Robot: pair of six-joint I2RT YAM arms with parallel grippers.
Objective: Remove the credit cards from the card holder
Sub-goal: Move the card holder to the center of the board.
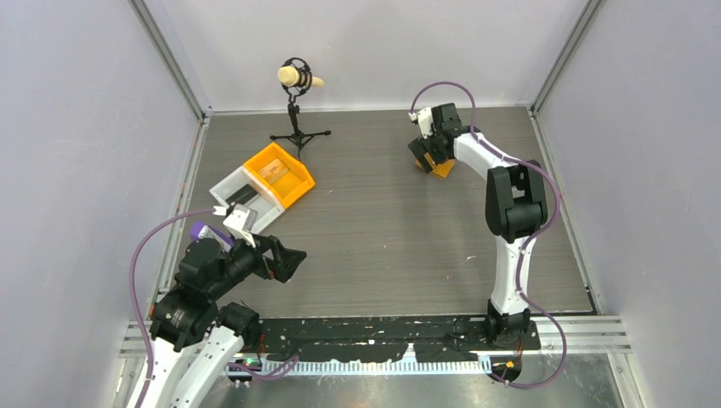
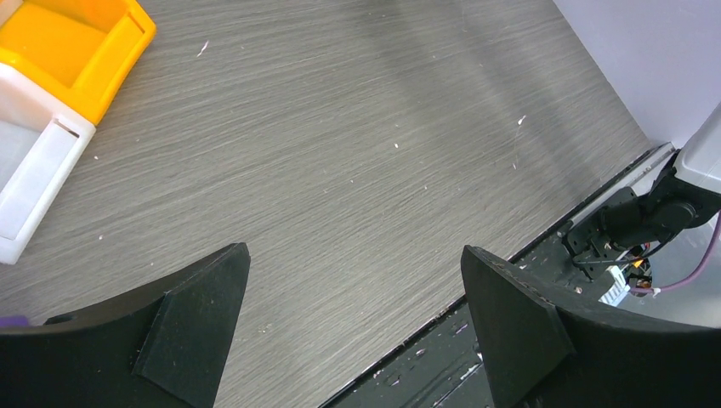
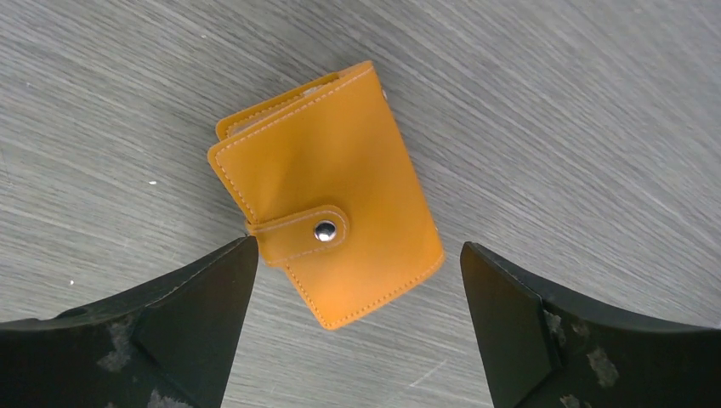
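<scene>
Holder (image 3: 327, 217): lies flat on the table (image 3: 553, 102) at its far right side, folded shut, strap (image 3: 298, 231) pressed down over its snap (image 3: 324, 230). Shows no cards; presumably tucked inside. Sits below the right gripper (image 3: 359, 255), between fingers spread wide and gripping nothing; comes close to one fingertip, touching or not cannot be told. Looks like the very start of the job: reaching the holder, with nothing yet opened or drawn out. Calls next for popping the snap and folding the flap back, likely with one edge pinned so the thin body does not skid on the smooth top; only then for pinching a card by whatever edge shows. Probably needs a second gripper: left gripper (image 2: 355, 259) hovers well apart at the near left, fingers likewise wide and holding nothing, near an orange bin (image 1: 281, 174) and a white bin (image 1: 242, 197). Grey wood-grain top, matte, flecked with small pale specks. Plain pale walls (image 1: 85, 127) on three sides, metal rails in the corners, a microphone (image 1: 298, 77) on a small tripod at the far edge.
</scene>
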